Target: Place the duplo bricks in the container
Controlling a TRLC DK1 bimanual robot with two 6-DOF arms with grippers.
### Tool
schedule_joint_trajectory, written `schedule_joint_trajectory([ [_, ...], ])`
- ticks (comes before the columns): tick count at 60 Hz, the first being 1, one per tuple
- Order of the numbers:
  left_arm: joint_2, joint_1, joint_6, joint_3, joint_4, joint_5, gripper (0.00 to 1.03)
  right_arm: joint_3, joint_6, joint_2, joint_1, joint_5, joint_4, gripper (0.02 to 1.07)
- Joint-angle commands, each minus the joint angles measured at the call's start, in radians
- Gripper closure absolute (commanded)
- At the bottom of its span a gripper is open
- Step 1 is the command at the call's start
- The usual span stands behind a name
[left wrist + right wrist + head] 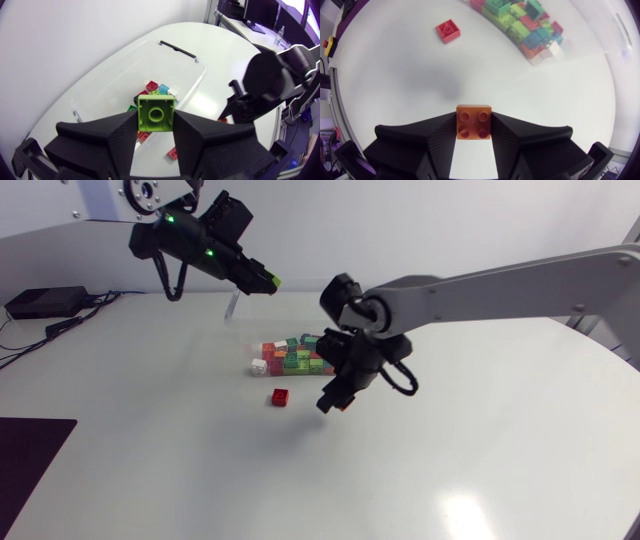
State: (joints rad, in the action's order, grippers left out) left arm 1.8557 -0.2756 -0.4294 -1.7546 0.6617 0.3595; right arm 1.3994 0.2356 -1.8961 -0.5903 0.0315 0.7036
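Clamping a green duplo brick [156, 114] above the clear container [125, 65], the left end effector [156, 121] needed a central, low release, while the right end effector [474, 126] gripped an orange brick [474, 121] beside that container.

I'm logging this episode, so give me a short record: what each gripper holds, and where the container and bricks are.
left gripper: shut on green brick, raised off the table
right gripper: shut on orange brick, above the table near the container
container: clear, on the table, with mixed-colour bricks piled at one end
loose: one red brick on the table, outside the container
task state: unfinished; three bricks not yet in
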Motion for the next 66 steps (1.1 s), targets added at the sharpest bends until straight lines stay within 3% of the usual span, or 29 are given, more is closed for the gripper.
schedule_joint_trajectory([
  [1, 0.076, 0.001, 0.087, -0.063, -0.027, -0.014, 0.69, -0.042, 0.021, 0.083, 0.024, 0.018, 0.014, 0.78],
  [9, 0.161, -0.002, 0.172, -0.115, -0.08, -0.093, 0.63, -0.062, 0.048, 0.178, 0.073, 0.045, 0.034, 0.78],
  [11, 0.178, -0.004, 0.187, -0.125, -0.085, -0.114, 0.53, -0.062, 0.051, 0.189, 0.081, 0.048, 0.036, 0.78],
  [13, 0.188, -0.011, 0.205, -0.128, -0.083, -0.156, 0.32, -0.059, 0.056, 0.203, 0.09, 0.053, 0.037, 0.78],
  [14, 0.188, -0.011, 0.207, -0.126, -0.083, -0.162, 0.28, -0.056, 0.057, 0.209, 0.095, 0.056, 0.037, 0.78],
  [15, 0.188, -0.017, 0.21, -0.121, -0.085, -0.18, 0.09, -0.053, 0.059, 0.213, 0.098, 0.059, 0.037, 0.78],
  [16, 0.185, -0.02, 0.213, -0.118, -0.085, -0.189, 0.03, -0.05, 0.062, 0.218, 0.101, 0.061, 0.037, 0.78],
  [21, 0.14, -0.033, 0.235, -0.068, -0.111, -0.263, 0.03, -0.019, 0.067, 0.241, 0.126, 0.076, 0.037, 0.78],
  [25, 0.068, -0.068, 0.235, 0.009, -0.109, -0.396, 0.04, 0.007, 0.07, 0.249, 0.149, 0.09, 0.037, 0.78],
  [29, 0.01, -0.088, 0.25, 0.067, -0.109, -0.449, 0.04, 0.027, 0.073, 0.249, 0.17, 0.11, 0.037, 0.78],
  [31, -0.039, -0.103, 0.296, 0.102, -0.043, -0.475, 0.04, 0.038, 0.076, 0.249, 0.179, 0.12, 0.034, 0.78],
  [35, -0.092, -0.116, 0.357, 0.152, 0.045, -0.473, 0.04, 0.052, 0.076, 0.244, 0.188, 0.128, 0.027, 0.78],
  [48, -0.145, -0.135, 0.474, 0.354, 0.073, -0.45, 0.04, 0.139, 0.064, 0.203, 0.195, 0.133, 0.022, 0.77],
  [66, 0.008, -0.192, 0.495, 0.351, 0.081, -0.383, 0.04, 0.193, 0.05, 0.18, 0.198, 0.133, 0.023, 0.77],
])
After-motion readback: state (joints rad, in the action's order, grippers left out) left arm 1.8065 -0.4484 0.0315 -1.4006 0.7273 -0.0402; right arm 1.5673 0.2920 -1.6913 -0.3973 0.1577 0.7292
